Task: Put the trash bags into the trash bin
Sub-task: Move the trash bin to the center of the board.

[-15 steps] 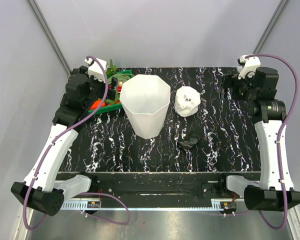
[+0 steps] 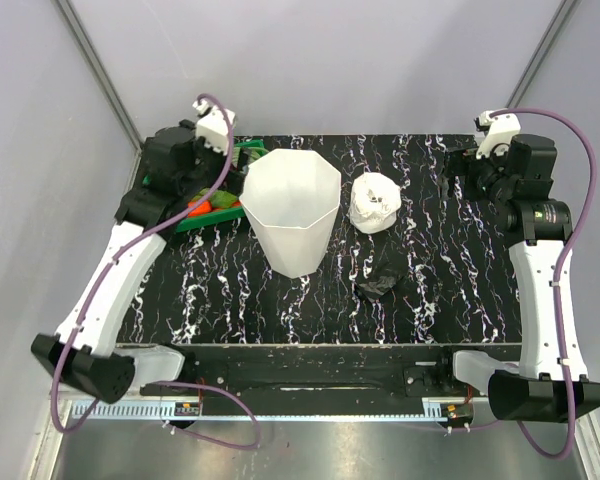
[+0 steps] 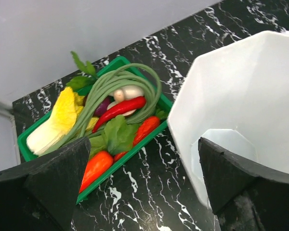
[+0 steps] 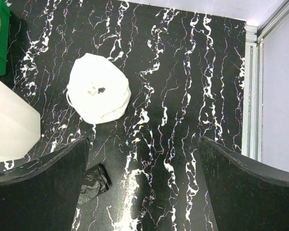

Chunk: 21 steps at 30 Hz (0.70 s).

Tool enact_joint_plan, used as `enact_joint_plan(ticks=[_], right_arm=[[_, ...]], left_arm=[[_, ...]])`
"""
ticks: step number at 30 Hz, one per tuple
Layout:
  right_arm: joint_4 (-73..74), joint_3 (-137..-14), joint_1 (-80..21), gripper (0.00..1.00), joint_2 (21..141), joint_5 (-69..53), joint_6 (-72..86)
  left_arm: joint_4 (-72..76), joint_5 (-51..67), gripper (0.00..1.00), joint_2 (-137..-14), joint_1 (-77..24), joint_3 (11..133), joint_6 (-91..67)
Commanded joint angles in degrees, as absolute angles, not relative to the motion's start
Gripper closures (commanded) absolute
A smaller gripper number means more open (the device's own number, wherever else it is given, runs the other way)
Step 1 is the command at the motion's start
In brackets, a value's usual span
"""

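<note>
Both jaws spread, empty
The trash bags lay below and left of your right jaws; a shallow pinch on that film could slip before the trash bin.

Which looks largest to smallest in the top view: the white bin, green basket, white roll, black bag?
1. White bin
2. White roll
3. Black bag
Green basket: partly hidden by the left arm, so unranked; likely second.
</note>
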<state>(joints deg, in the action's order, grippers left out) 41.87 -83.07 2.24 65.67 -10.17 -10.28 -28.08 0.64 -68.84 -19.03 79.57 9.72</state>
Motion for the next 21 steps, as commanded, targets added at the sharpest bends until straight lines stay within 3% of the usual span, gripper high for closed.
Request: enact_joint_plan(ticks=[1, 14, 18, 21], right_arm=[[41.0, -83.0, 1.6, 0.00, 65.7, -10.5, -10.4], [42.0, -82.1, 1.5, 0.00, 64.6, -10.6, -10.7], [41.8, -80.4, 1.5, 0.00, 63.7, -10.1, -11.5], [41.3, -79.4, 1.5, 0.00, 63.1, -10.2, -11.7]], left_arm=[[-36.8, 0.2, 0.01, -76.2, -22.8, 90.9, 12.8], [-62.9, -0.3, 0.01, -105.5, -24.2, 124.7, 15.3], [-65.7, 4.0, 0.04, -107.9, -24.2, 124.9, 18.4], [-65.5, 4.9, 0.14, -107.9, -24.1, 123.0, 19.3]])
